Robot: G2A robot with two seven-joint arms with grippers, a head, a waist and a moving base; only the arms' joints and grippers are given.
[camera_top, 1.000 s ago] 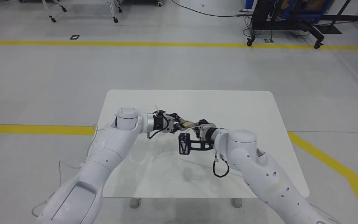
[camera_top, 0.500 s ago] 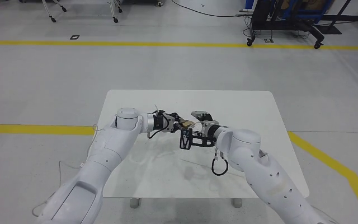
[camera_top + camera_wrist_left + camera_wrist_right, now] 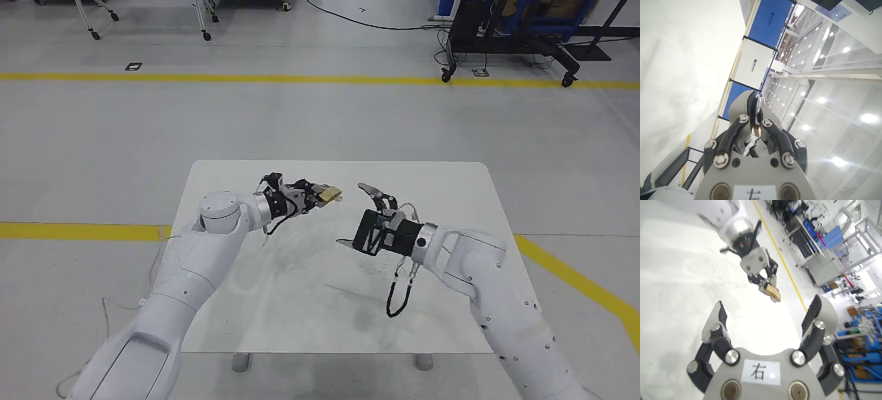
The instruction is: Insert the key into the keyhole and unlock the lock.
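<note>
My left gripper (image 3: 312, 195) holds a small brass padlock (image 3: 329, 193) in the air over the far middle of the white table (image 3: 450, 190). Its fingers are shut on the padlock (image 3: 773, 292), which points toward the right arm. A silver metal piece (image 3: 773, 298) sticks out of the lock's free end; I cannot tell whether it is the key or the shackle. From the left wrist, brass (image 3: 757, 130) shows between the fingers and silver metal (image 3: 759, 103) past them. My right gripper (image 3: 362, 215) hangs open a short way right of the lock, and its pads (image 3: 812, 311) hold nothing.
A black cable (image 3: 398, 290) loops from the right forearm over the table. Yellow floor lines (image 3: 80, 231) run past the table. Racks and carts (image 3: 520, 30) stand far back in the room.
My right gripper has let go at the lock, opened and risen. My left gripper has carried the padlock up and toward the table's far side.
</note>
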